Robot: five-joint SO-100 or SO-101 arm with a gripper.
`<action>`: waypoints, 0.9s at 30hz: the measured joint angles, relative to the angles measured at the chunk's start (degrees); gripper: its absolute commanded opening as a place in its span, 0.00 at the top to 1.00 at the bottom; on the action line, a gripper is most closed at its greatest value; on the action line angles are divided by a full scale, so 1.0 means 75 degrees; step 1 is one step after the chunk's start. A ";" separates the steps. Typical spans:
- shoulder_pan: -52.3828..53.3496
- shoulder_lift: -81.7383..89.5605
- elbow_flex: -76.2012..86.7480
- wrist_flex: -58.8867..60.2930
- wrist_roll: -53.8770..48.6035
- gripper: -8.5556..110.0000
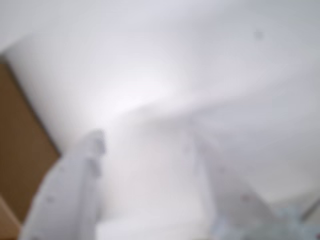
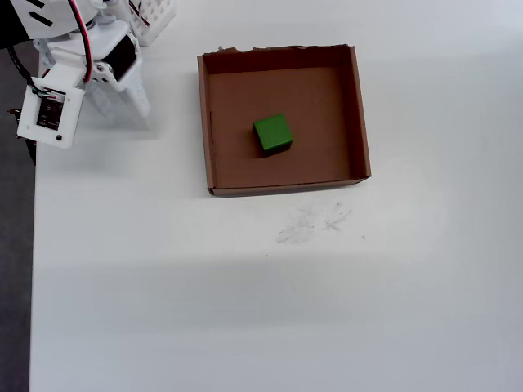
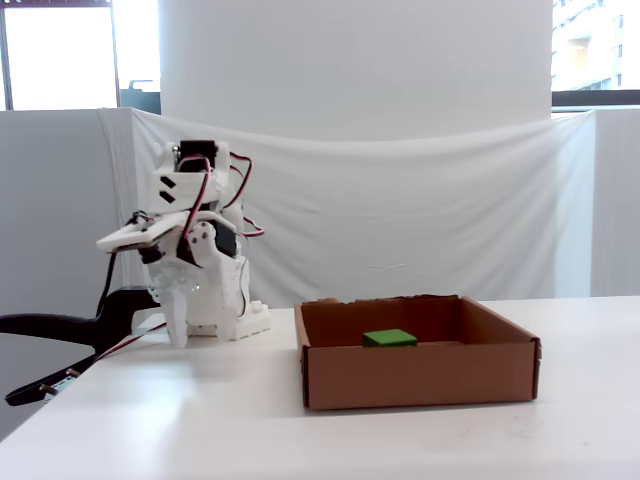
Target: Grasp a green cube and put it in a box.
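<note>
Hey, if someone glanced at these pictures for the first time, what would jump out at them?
The green cube stands out, sitting near the middle of the brown box on the white table. At the overhead view's top left, the white arm is folded up, its gripper pointing down beside the box.
</note>
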 measured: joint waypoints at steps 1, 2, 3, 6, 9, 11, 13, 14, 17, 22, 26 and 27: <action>0.0000 0.0000 0.0000 0.0000 0.0000 0.75; 0.0000 0.0000 0.0000 0.0000 0.0023 0.75; 0.0000 0.0000 0.0000 0.0000 0.0023 0.75; 0.0000 0.0000 0.0000 0.0000 0.0047 0.75; 0.0000 0.0000 0.0000 0.0000 0.0047 0.75; 0.0000 0.0000 0.0000 0.0000 0.0047 0.75; 0.0000 0.0000 0.0000 0.0000 0.0047 0.75; 0.0000 0.0000 0.0000 0.0000 0.0047 0.75; 0.0000 0.0000 0.0000 0.0000 0.0047 0.75; 0.0000 0.0000 0.0000 0.0000 0.0047 0.75; 0.0000 0.0000 0.0000 0.0000 0.0094 0.75; 0.0000 0.0000 0.0000 0.0000 0.0094 0.75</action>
